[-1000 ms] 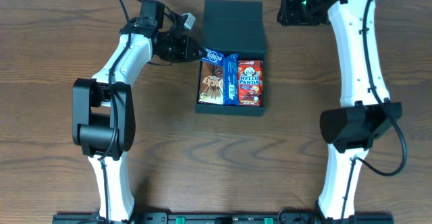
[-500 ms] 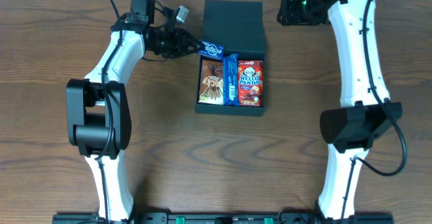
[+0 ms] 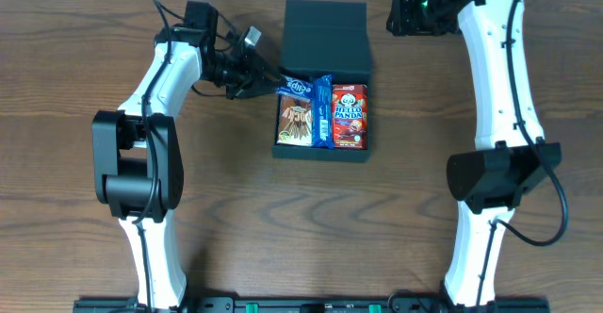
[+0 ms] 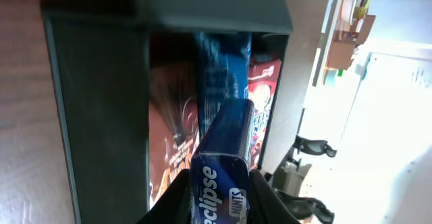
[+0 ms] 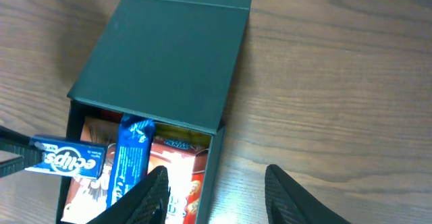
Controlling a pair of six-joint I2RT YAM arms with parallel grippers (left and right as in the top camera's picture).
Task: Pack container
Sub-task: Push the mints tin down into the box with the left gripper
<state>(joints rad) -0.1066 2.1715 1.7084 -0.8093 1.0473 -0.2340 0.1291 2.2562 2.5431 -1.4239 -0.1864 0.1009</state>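
We see the shallow dark teal-grey matte cardboard container (image 3: pixel 325 153) on the brown wooden table (image 3: pixel 75 87), toward twelve o'clock from the table's middle in the overhead view. Its hinged flap lid (image 3: pixel 325 30) stands open on the twelve o'clock side.

Three snacks lie side by side inside. A brown snack packet (image 3: pixel 296 120) is on the nine o'clock side, a long blue wrapped bar (image 3: pixel 321 110) is in the middle, and a red Hello Panda box (image 3: pixel 350 115) is on the three o'clock side.

The left gripper (image 3: pixel 273 79) reaches in from nine o'clock, its jaws clamped on a small blue Eclipse mints packet (image 3: pixel 298 86). We find that packet over the container's ten o'clock corner, its far end above the brown snack packet. We cannot tell whether it touches anything below.

The right gripper (image 3: pixel 407 13) hangs at two o'clock from the container, apart from it. In its own wrist view the jaws are spread with nothing between them.
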